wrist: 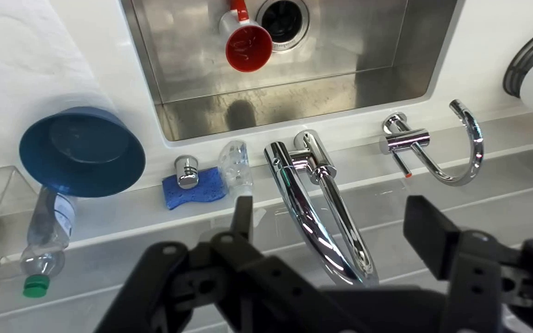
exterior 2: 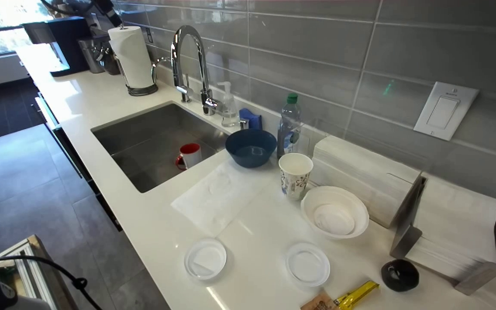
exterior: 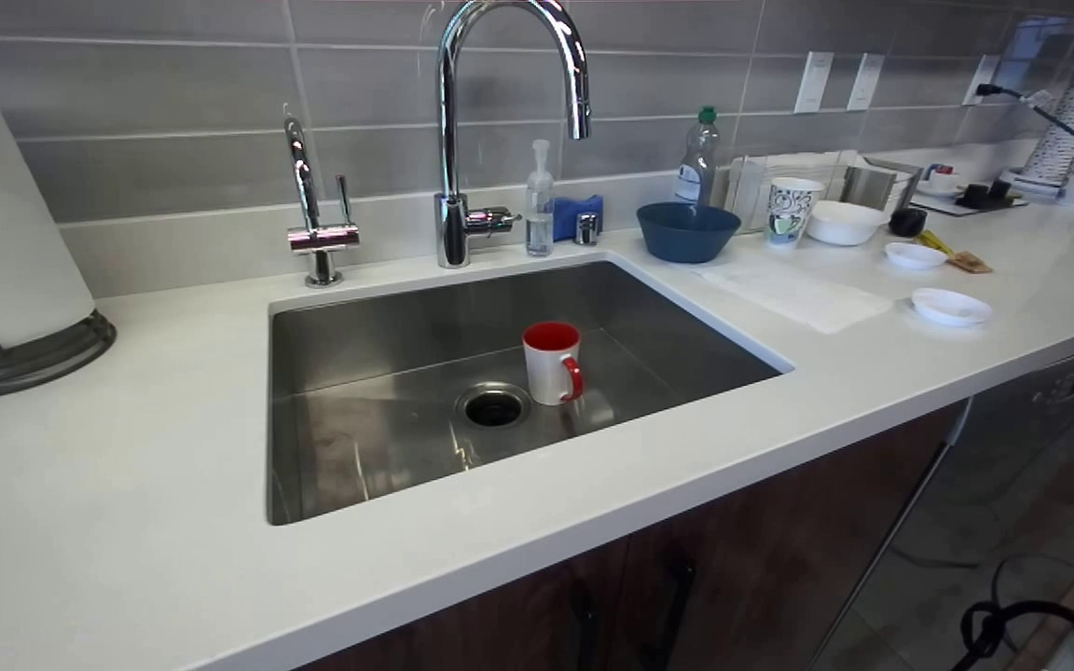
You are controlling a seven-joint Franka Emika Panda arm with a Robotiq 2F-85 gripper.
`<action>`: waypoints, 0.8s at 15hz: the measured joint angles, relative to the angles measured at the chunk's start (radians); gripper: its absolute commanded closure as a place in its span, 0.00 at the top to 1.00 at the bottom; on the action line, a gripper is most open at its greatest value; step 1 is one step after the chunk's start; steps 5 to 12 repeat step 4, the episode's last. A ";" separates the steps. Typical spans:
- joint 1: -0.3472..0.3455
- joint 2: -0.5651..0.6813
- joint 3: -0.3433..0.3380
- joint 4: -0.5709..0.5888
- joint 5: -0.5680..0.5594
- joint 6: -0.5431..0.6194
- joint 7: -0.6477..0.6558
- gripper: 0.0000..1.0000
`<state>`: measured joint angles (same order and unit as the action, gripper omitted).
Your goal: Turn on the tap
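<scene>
The tap (exterior: 448,140), a tall chrome gooseneck, stands behind the sink, and it also shows in an exterior view (exterior 2: 203,71). Its small side lever (exterior: 490,220) points toward the clear pump bottle. No water shows at the spout. In the wrist view, the tap's arch (wrist: 315,231) lies between the two fingers of my gripper (wrist: 330,208), which is open and holds nothing. How far the fingers are from the arch I cannot tell. The lever (wrist: 301,159) is partly covered by the spout there. My gripper is out of one exterior view but shows in the other.
A short chrome tap (wrist: 407,139) stands on one side of the tap. The pump bottle (wrist: 236,169), a blue sponge (wrist: 195,187) and a dark blue bowl (wrist: 83,148) stand on the other. A red-and-white mug (exterior: 546,377) is in the sink (exterior: 313,349). Tiled wall behind.
</scene>
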<state>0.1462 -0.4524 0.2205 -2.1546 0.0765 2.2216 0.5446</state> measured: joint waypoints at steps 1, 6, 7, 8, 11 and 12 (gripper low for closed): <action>0.000 -0.025 -0.006 -0.006 0.004 -0.007 -0.015 0.98; 0.000 -0.057 -0.016 -0.020 0.008 -0.014 -0.031 1.00; 0.000 -0.057 -0.016 -0.020 0.008 -0.014 -0.031 1.00; 0.000 -0.057 -0.016 -0.020 0.008 -0.014 -0.031 1.00; 0.000 -0.057 -0.016 -0.020 0.008 -0.014 -0.031 1.00; 0.000 -0.057 -0.016 -0.020 0.008 -0.014 -0.031 1.00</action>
